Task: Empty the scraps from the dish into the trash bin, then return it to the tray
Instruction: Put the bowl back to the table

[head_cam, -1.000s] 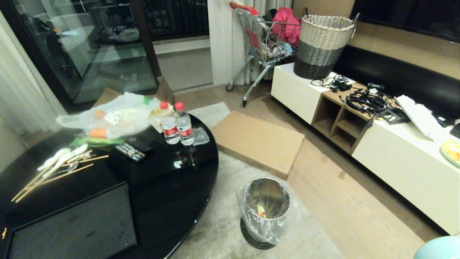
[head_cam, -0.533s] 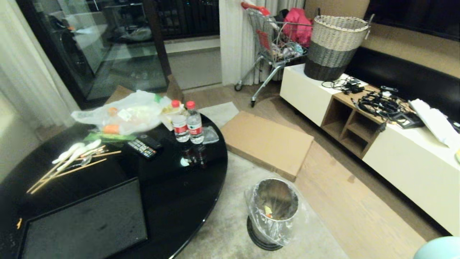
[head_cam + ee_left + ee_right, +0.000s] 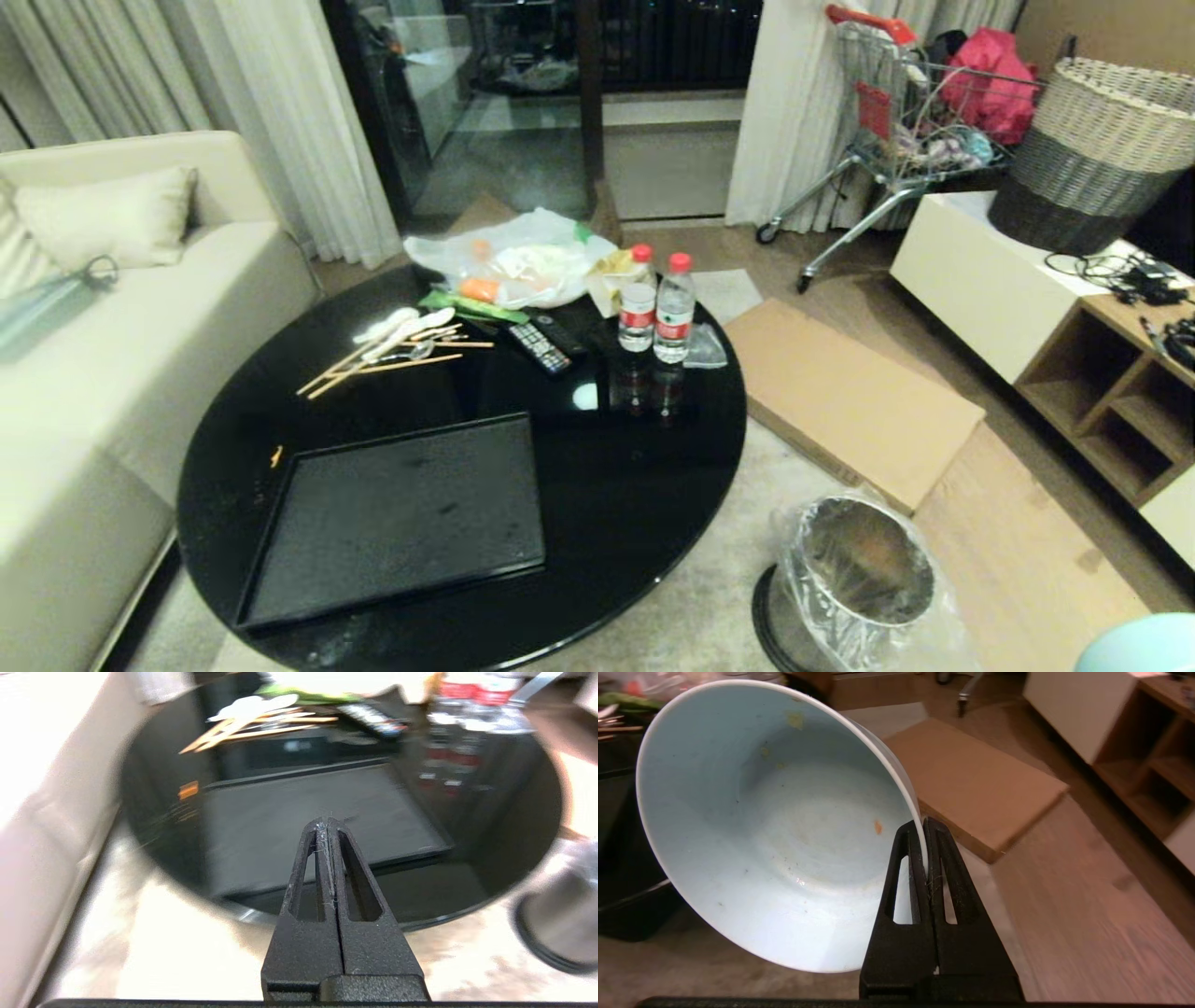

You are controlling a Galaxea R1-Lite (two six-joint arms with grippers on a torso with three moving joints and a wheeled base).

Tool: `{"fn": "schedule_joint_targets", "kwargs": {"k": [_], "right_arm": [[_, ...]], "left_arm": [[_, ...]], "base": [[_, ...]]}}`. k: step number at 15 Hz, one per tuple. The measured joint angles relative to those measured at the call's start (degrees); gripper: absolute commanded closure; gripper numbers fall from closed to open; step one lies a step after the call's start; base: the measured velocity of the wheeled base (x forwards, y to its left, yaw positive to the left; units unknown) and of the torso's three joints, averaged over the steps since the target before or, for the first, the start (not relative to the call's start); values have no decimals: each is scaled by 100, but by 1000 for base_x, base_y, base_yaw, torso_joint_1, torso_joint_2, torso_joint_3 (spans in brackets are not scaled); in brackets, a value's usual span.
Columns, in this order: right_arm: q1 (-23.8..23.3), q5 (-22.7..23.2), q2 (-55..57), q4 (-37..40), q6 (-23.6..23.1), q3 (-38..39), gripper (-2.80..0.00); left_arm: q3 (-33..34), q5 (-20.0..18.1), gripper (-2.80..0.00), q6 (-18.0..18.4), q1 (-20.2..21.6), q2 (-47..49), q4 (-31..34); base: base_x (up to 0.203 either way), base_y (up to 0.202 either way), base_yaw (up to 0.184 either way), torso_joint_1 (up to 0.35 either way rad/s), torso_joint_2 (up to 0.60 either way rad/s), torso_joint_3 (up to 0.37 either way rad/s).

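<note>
Table (image 3: 653, 485): round, glossy black, the largest surface in the head view. On it lies the tray (image 3: 401, 518), flat, matte, low-rimmed, nothing standing on it. Trash bin (image 3: 864, 569): shiny metal with a crinkly clear liner, on the floor beside the table's edge.

Dish (image 3: 775, 826): pale blue-white, glossy, rigid. Likely light for its size but brittle, and the glaze looks slippery, so it could pivot in a thin rim pinch if swung fast. The rim is the only sensible place to take it, one finger inside the wall and one outside. That is how the right gripper (image 3: 926, 828) has it: jaws clamped on the rim, the wall running up between the two fingers, the bowl's open face turned toward the wrist camera and tipped on edge. The bulk of the dish sits to one side of the jaws, not centred on them, so its weight hangs off the pinch. In the head view only a pale sliver shows at the lower right corner, clear of the tray.

Scraps (image 3: 878, 827): nearly all gone from the dish. One small orange fleck close to the fingertips, plus faint yellowish smears high on the wall. Emptying looks done; the return to the tray remains.

Left gripper (image 3: 328, 823): jaws pressed together, holding nothing, the tray beyond its tips.
</note>
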Motion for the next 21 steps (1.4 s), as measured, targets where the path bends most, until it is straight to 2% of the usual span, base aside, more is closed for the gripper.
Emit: {"fn": "schedule_joint_targets", "kwargs": {"k": [5,21], "right_arm": [[0,9,0,-1,14,0,0],[0,-9,0,-2,63,0,0]], "left_arm": [[0,1,0,0,0,0,0],[0,-10,0,1,0,0,0]], "base": [[0,-7,129,2,4,1],[0,0,0,0,0,0]]}}
